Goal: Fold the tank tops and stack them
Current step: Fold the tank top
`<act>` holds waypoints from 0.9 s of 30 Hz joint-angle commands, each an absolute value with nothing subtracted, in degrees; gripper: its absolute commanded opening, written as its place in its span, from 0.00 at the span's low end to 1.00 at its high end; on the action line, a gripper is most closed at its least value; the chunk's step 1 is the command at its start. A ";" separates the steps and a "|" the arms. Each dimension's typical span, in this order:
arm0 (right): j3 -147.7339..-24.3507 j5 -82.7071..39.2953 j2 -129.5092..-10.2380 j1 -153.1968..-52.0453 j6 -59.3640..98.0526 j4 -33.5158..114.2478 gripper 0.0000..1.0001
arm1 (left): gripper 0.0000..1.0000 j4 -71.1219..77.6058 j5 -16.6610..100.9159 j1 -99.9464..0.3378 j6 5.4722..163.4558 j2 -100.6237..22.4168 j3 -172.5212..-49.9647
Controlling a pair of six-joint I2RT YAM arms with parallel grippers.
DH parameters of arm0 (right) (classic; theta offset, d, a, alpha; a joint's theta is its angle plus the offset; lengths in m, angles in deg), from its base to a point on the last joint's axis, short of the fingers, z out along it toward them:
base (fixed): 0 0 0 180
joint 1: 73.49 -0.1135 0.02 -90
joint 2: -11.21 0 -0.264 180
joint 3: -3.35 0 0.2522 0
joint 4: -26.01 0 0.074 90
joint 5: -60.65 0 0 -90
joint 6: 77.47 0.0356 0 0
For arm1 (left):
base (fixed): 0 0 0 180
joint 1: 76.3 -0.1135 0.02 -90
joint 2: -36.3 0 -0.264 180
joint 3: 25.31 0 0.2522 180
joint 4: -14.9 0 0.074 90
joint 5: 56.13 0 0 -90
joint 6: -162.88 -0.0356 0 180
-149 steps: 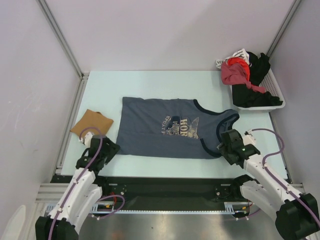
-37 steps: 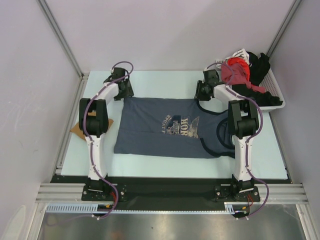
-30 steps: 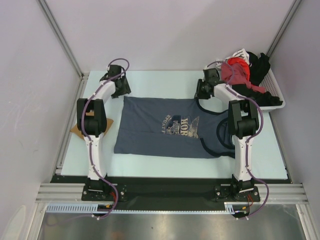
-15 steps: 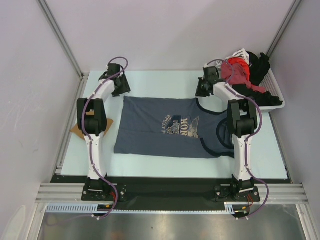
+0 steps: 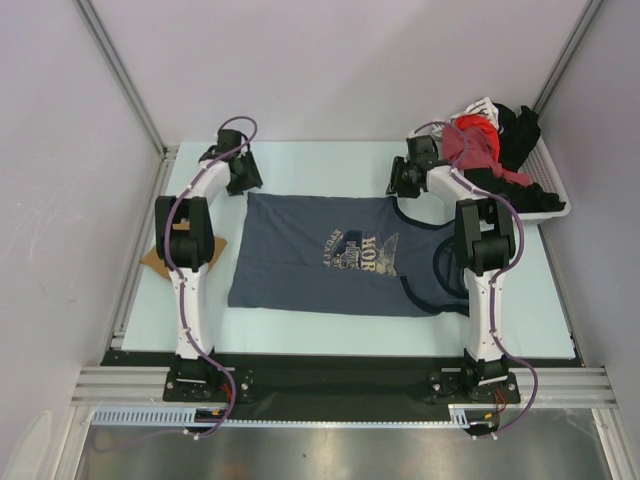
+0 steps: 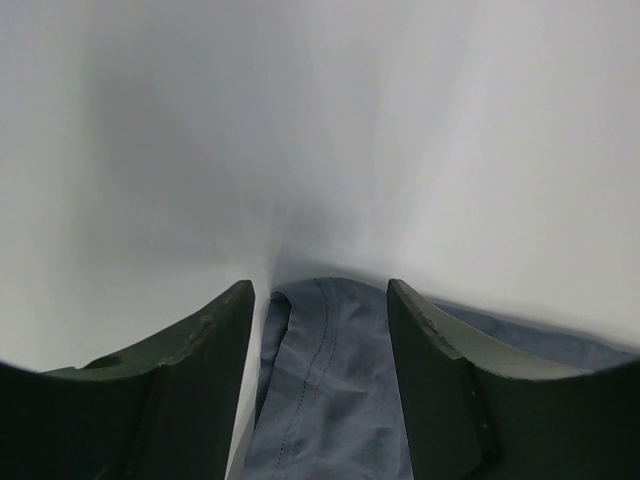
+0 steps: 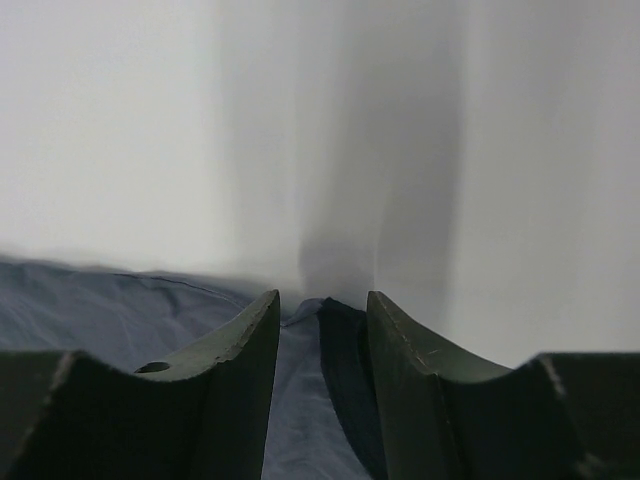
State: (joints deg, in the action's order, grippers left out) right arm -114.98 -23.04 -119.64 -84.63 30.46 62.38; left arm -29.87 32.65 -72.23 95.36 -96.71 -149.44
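Two tops: a slate-blue cloth tank top (image 5: 300, 260) with darker neck and armhole trim, and a plain tan-brown cloth top (image 5: 150, 258).
Blue top: near side folded over onto the chest print, printed side up, in the middle of the pale green table (image 5: 320, 165); hem to the left, scoop neck to the right, a gold-and-white graphic on the chest.
Tan top: folded small, lying at the table's left edge, close beside the blue one's hem.
Left gripper (image 5: 243, 178): at the far-left hem corner of the blue top; the wrist view shows its fingers apart, with the stitched corner lying between them and not pinched.
Right gripper (image 5: 400, 182): at the far underarm corner; its fingers stand apart with a narrower gap, blue cloth and dark trim between them.
Basket: a white slatted plastic basket (image 5: 555, 185) in the far-right corner holds a heap of laundry: a red-pink garment (image 5: 470, 143), black garments (image 5: 510, 190) and a white printed piece (image 5: 480, 105) on top at the back.
Hard to see: the left arm covers much of the tan top; the right arm crosses the blue top's neck side; the chest lettering is only partly legible; beyond the fingers, both wrist views blur to white.
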 commanded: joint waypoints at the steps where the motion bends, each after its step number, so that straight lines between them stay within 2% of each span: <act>1: -113.16 -23.63 -118.17 -84.57 30.20 62.18 0.46 | 0.61 -28.57 33.43 -71.73 96.26 -97.20 -149.73; 4: -112.19 -23.63 -118.08 -84.66 30.55 61.74 0.46 | 0.59 -28.66 33.43 -71.47 96.26 -97.38 -149.90; 6: -112.01 -23.28 -118.17 -84.57 30.81 61.13 0.40 | 0.55 -28.74 33.43 -71.21 96.18 -97.55 -150.25; 7: -111.92 -22.93 -118.17 -84.66 30.81 61.04 0.34 | 0.44 -28.74 33.43 -71.21 96.09 -97.55 -150.34; 8: -112.18 -23.02 -118.17 -84.66 30.90 60.95 0.24 | 0.39 -28.74 33.43 -71.21 96.17 -97.64 -150.43; 9: -112.27 -23.28 -118.17 -84.66 30.90 60.87 0.19 | 0.35 -28.74 33.43 -71.21 96.09 -97.56 -150.69; 10: -112.53 -24.07 -117.99 -84.66 30.90 60.78 0.16 | 0.25 -28.83 33.43 -71.29 96.09 -97.64 -150.87; 11: -113.41 -24.86 -118.08 -84.66 31.07 61.04 0.06 | 0.20 -28.75 33.43 -71.29 95.91 -97.64 -151.13; 12: -114.29 -25.47 -118.17 -84.57 31.07 61.82 0.00 | 0.14 -29.09 33.43 -71.21 95.74 -97.64 -151.74; 13: -114.99 -26.52 -118.69 -84.57 31.16 62.27 0.00 | 0.05 -29.18 33.43 -71.29 95.65 -97.64 -151.92; 14: -115.61 -26.80 -119.04 -84.48 31.08 62.62 0.00 | 0.01 -29.18 33.43 -71.21 95.47 -97.56 -152.19; 18: -117.37 -26.80 -118.96 -84.13 30.64 63.24 0.00 | 0.00 -28.31 32.81 -71.21 95.12 -96.24 -151.41; 27: -111.05 -26.18 -113.34 -85.18 30.72 60.69 0.00 | 0.00 -23.56 33.07 -71.21 95.21 -88.24 -142.53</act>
